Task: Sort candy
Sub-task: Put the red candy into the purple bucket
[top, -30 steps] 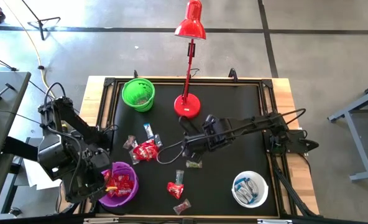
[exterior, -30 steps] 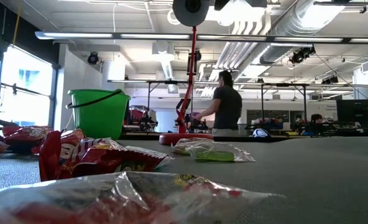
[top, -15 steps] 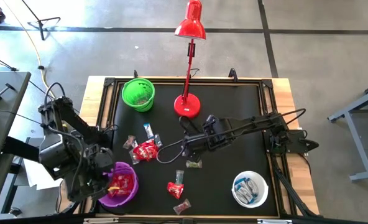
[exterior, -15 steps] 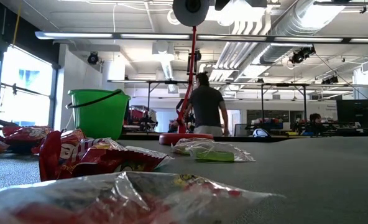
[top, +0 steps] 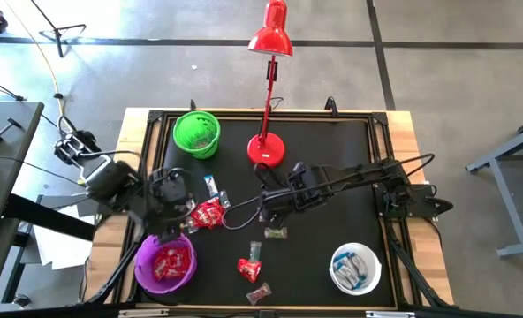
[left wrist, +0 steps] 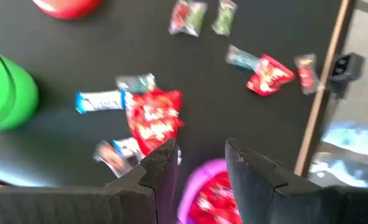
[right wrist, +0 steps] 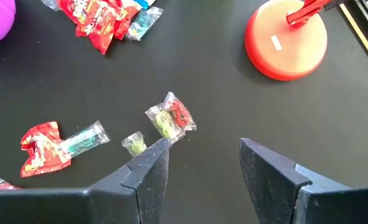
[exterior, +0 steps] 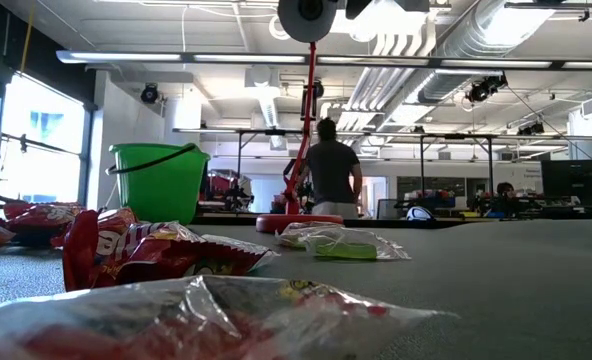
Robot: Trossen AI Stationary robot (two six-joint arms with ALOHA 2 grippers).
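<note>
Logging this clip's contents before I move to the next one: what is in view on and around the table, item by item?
Green plastic bowl: one, far left corner of the mat.
Purple plastic bowl: one, near left edge, red candy inside.
White bowl: one, near right corner, blue-and-white candy inside.
Red desk lamp: one, far middle of the mat.
Loose wrapped candy: several, red, blue-and-white and clear green, scattered mid-mat.
Black table mat: one, covers the tabletop.
Person: one, standing in the room behind.
Left gripper: jaws open, above the mat beside the purple bowl.
Right gripper: jaws open, over mid-mat near a clear green candy.
</note>
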